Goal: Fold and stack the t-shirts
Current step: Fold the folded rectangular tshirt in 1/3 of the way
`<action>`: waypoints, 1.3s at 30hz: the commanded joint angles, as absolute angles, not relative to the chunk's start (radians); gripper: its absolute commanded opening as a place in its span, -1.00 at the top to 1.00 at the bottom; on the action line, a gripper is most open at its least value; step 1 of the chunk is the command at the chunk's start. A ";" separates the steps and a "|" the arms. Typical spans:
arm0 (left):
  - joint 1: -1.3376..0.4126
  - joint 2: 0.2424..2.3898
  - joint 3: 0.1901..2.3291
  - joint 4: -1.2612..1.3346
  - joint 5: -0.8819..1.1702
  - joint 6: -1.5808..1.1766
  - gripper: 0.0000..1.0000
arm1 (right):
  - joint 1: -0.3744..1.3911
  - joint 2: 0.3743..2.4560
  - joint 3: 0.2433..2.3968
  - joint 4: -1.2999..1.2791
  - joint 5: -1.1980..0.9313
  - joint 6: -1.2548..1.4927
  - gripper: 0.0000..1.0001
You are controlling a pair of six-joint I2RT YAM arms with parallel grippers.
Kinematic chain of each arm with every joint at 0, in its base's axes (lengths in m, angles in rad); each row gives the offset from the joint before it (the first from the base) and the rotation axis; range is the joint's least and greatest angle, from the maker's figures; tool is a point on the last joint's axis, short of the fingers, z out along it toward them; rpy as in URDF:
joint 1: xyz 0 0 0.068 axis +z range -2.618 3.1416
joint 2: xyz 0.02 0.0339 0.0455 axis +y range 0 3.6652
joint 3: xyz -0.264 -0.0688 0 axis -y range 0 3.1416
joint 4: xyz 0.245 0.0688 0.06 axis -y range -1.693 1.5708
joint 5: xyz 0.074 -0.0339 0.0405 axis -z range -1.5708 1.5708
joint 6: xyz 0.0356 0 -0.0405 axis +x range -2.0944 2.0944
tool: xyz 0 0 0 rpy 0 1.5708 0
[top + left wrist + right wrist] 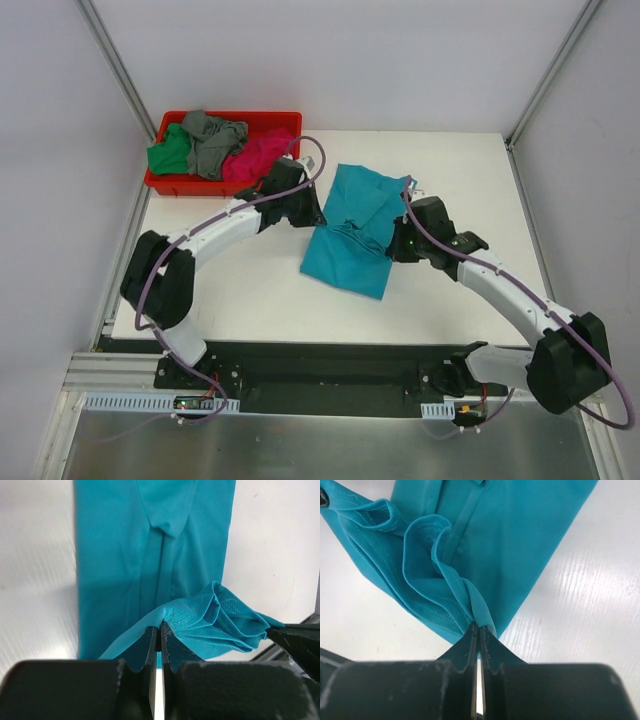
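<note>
Teal: we count one teal t-shirt (350, 235), left gripper (157, 632) and right gripper (478, 630) both pinched tight on it. One red bin (165, 185) holds three more: green shirt (168, 155), grey shirt (212, 140), magenta shirt (258, 155).

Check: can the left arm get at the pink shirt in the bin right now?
Probably not yet: the left gripper is shut on the teal shirt. The pink shirt lies mostly uncovered in the red bin just beyond it.

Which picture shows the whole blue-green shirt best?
The top external view: almost the whole teal shirt shows there. Each wrist view shows only part of it, pinched by the left gripper and the right gripper.
</note>
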State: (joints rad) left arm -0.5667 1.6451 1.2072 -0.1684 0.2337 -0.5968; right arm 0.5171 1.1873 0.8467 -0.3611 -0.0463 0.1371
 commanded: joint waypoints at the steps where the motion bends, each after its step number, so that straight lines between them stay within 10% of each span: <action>1: -0.545 1.738 1.325 -0.156 0.256 -0.523 1.00 | 0.460 1.262 0.920 -0.316 -0.086 0.081 0.99; 16: -0.499 2.002 1.520 -0.219 0.221 -0.499 0.96 | 0.313 1.557 1.003 -0.173 -0.130 0.071 0.95; 24: -0.497 1.886 1.494 -0.264 0.219 -0.485 -0.97 | 0.296 1.544 1.049 -0.294 -0.115 0.080 -0.34; 29: -0.502 1.659 1.246 -0.264 0.173 -0.543 -0.98 | 0.298 1.352 0.913 -0.304 -0.142 0.120 -0.99; 39: -0.502 1.241 0.757 -0.253 0.077 -0.673 -0.98 | 0.515 1.359 0.892 -0.198 -0.316 0.084 -0.92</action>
